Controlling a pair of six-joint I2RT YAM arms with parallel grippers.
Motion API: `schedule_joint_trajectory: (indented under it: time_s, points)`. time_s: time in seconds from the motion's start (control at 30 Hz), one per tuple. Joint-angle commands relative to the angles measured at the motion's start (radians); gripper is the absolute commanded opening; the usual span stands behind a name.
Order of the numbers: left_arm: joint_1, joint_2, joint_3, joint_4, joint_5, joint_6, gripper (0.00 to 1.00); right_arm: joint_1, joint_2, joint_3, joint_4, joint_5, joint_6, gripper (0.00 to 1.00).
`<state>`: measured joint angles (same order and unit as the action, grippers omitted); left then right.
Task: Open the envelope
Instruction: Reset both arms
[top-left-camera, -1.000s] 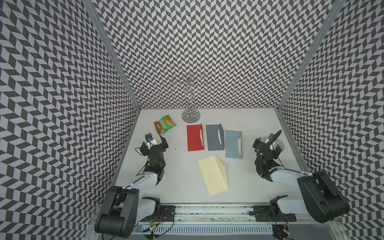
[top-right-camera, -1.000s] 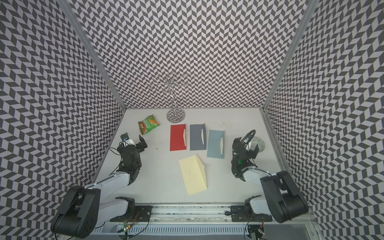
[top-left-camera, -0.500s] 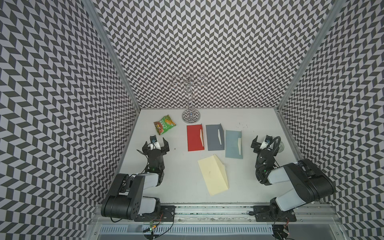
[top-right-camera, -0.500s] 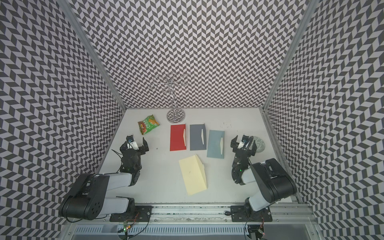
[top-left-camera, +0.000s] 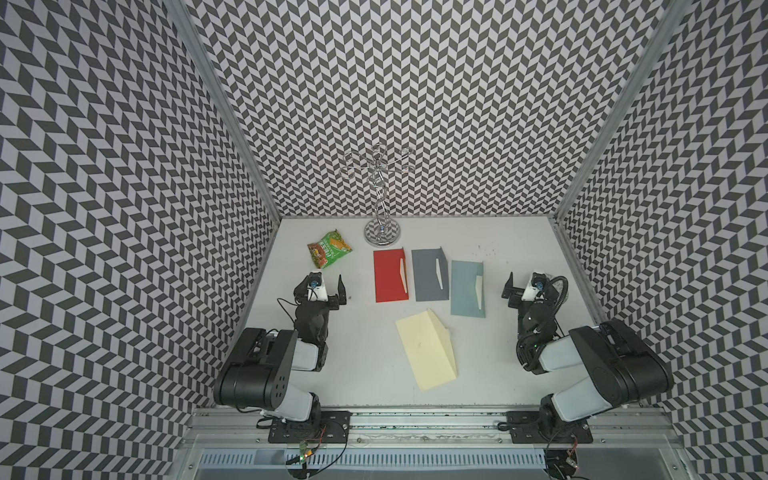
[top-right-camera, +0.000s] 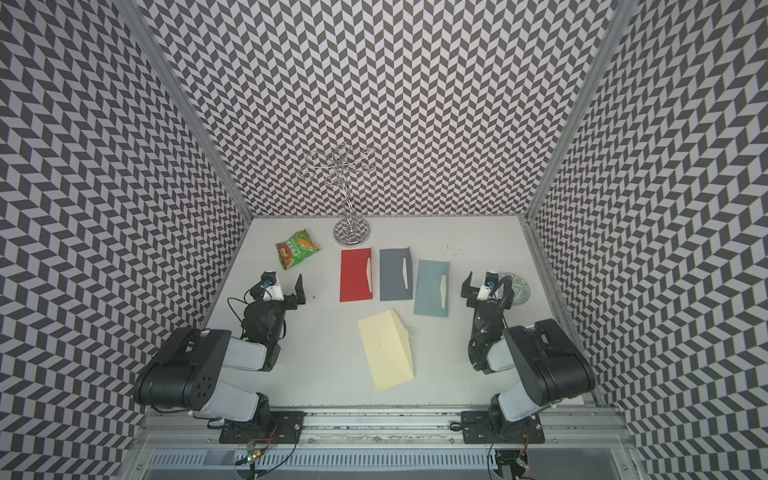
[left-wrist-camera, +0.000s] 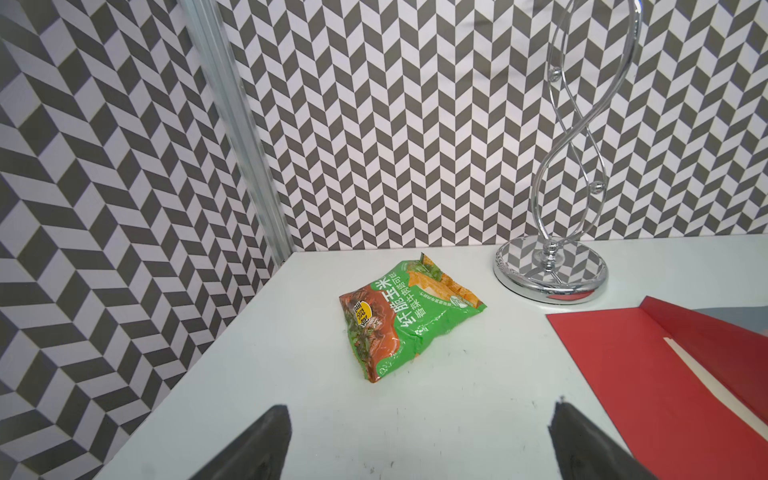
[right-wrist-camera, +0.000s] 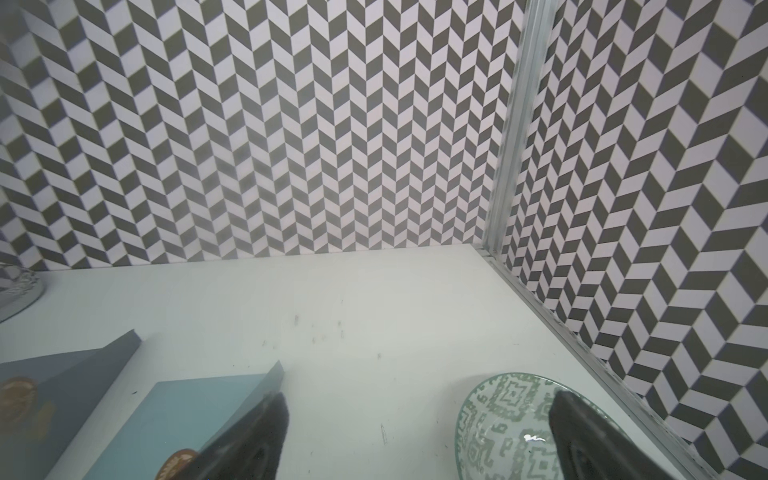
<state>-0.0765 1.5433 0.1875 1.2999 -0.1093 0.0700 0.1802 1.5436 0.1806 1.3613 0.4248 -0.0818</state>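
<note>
Four envelopes lie flat on the white table (top-left-camera: 519, 249). Red (top-left-camera: 388, 276), dark grey (top-left-camera: 428, 276) and light blue (top-left-camera: 465, 291) ones form a row, each with a pale strip showing at its flap edge. The cream envelope (top-left-camera: 426, 351) lies nearer the front, its flap (top-left-camera: 442, 336) folded over it and slightly raised. My left gripper (top-left-camera: 320, 283) hovers open left of the red envelope (left-wrist-camera: 665, 365), nothing between its fingers (left-wrist-camera: 266, 440). My right gripper (top-left-camera: 530, 282) is open beside the light blue envelope (right-wrist-camera: 178, 415), also empty.
A green snack bag (top-left-camera: 329, 248) lies at the back left, ahead of the left gripper (left-wrist-camera: 420, 409). A chrome wire stand (top-left-camera: 381, 232) rises at the back centre. A patterned bowl (top-right-camera: 517, 286) sits by the right wall, under the right gripper's outer finger (right-wrist-camera: 582, 432).
Both grippers have stayed about where they were, and both have turned level to face the back wall. The envelopes have not moved.
</note>
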Motion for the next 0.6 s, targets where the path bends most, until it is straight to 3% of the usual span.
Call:
schedule_joint_trajectory:
  time_s: [0.0,0.1,0.13,0.3,0.57]
  points:
    - [0.010,0.005,0.004,0.075,0.049,-0.004,1.00,-0.054,-0.014,-0.019,0.039,-0.184,0.031,0.96]
    - [0.055,0.019,0.072,-0.042,0.019,-0.081,1.00,-0.051,0.031,-0.041,0.148,-0.187,0.020,0.95]
    - [0.077,0.014,0.064,-0.034,0.068,-0.093,1.00,-0.050,0.040,-0.043,0.172,-0.182,0.018,1.00]
    - [0.078,0.010,0.066,-0.043,0.063,-0.090,1.00,-0.052,0.036,0.011,0.061,-0.065,0.071,1.00]
    - [0.076,0.009,0.061,-0.036,0.062,-0.090,1.00,-0.053,0.036,0.007,0.074,-0.066,0.071,1.00]
